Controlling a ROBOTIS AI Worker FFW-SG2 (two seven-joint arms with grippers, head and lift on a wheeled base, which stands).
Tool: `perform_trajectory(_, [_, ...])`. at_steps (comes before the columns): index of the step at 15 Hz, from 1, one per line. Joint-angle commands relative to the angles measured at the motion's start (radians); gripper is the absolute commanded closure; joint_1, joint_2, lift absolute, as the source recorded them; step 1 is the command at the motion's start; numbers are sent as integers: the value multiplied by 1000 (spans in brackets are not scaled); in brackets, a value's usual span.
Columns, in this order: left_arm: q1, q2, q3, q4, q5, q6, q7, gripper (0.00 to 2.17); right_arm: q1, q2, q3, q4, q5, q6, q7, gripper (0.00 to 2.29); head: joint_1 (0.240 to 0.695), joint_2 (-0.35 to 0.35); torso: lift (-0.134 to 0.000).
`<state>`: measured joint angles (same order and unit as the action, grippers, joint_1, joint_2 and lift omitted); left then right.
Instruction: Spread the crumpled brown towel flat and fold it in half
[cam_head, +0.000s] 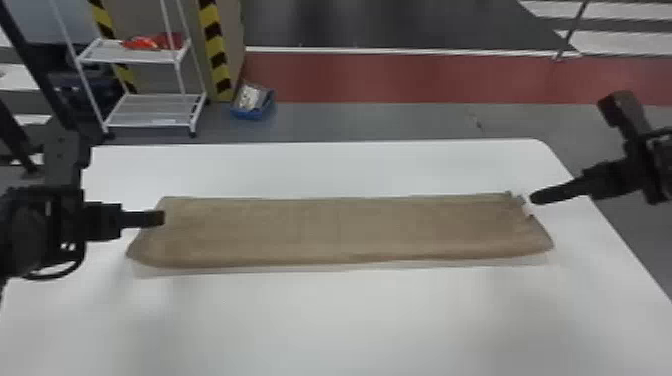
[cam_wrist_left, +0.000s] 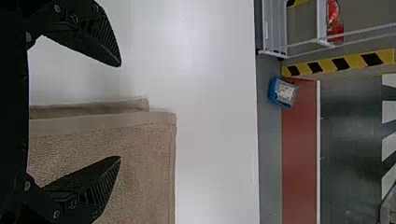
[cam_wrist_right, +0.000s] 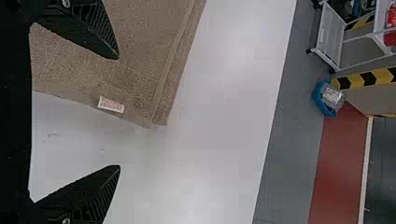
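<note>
We hold our left pincer (cam_head: 160, 218) wide at the left end of the brown towel (cam_head: 340, 230), our right pincer (cam_head: 536, 197) even wider near its far right corner, as the cloth lies in a long band across the white bench (cam_head: 325, 320).

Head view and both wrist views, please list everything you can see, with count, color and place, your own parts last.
Towel: one, brown, lengthwise across the table
Label: one, white, on the towel's right end
Table: one, white, under the towel
Rack: one, white, beyond the table, left
Red items: count unclear, upper shelf
Bin: one, blue, on the floor near the rack
Striped bands: two, yellow-black, behind the rack
Floor strip: one, red, beyond the table
Left gripper: one, black, towel's left end
Right gripper: one, black, towel's right end
</note>
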<state>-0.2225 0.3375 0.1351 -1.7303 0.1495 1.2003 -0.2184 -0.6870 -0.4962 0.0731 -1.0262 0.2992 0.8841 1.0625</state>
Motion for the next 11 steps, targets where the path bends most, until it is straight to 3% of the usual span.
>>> perform_trajectory(1, [-8,0,-9,0,-16,11,-1,208,0,-12,14,23,9,-47,4,36,695,-39,-125])
perform_trajectory(11, [-18,-3,-25,14,-25,8,-1,208,6,-15,13,71,0,-158,16,97,695,-47,-125])
